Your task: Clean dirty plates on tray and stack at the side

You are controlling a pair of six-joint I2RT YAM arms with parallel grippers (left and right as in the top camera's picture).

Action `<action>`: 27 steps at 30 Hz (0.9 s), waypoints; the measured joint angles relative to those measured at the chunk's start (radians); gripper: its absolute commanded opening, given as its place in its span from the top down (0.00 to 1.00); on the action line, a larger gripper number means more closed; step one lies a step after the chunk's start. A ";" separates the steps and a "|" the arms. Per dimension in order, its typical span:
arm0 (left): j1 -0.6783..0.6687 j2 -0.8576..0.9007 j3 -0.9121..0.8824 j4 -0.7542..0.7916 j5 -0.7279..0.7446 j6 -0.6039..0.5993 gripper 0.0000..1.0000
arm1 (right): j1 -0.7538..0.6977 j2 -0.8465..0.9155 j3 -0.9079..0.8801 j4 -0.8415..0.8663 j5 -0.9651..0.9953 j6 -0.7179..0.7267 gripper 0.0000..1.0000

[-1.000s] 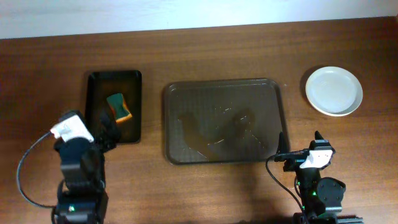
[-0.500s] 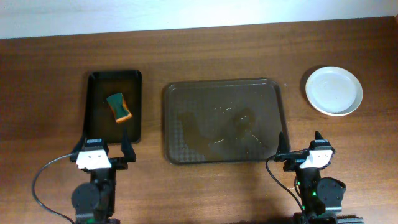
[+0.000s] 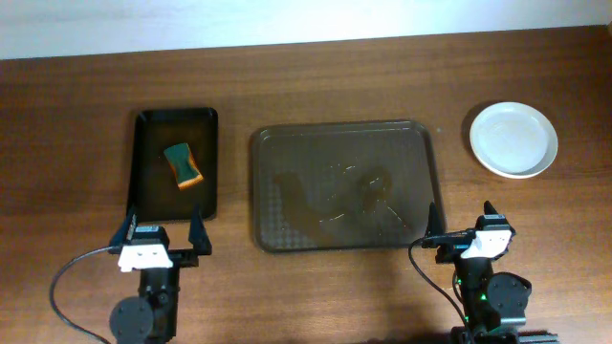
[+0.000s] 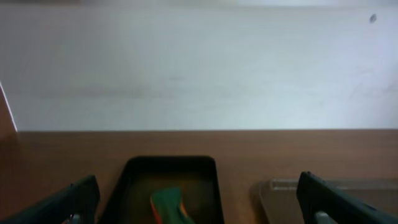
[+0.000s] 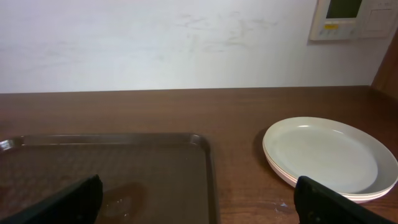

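Note:
The plates stand stacked on the bare table at the far right. They look white and clean, and stacked rims show in the right wrist view. The dark brown tray lies in the middle with no plates on it, only a wet sheen. It also shows in the right wrist view and the left wrist view. My left gripper is open and empty, just in front of the small black tray. My right gripper is open and empty, by the tray's front right corner.
A narrower black tray at the left holds a green-and-orange sponge, which also shows in the left wrist view. A white wall runs behind the table.
My left arm has drawn back from the black tray toward the front edge and squared up, with the gripper open and empty. The right arm has not moved.

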 measured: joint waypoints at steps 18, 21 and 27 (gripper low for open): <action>0.000 -0.215 -0.106 -0.251 0.006 0.000 0.00 | 0.000 0.000 0.000 0.000 0.000 0.000 0.02; 0.000 -0.215 -0.106 -0.251 0.002 0.000 0.00 | 0.000 0.000 0.000 0.000 0.000 0.000 0.02; 0.000 -0.215 -0.106 -0.251 0.003 0.000 0.00 | 0.000 0.000 0.000 0.000 0.000 0.001 0.02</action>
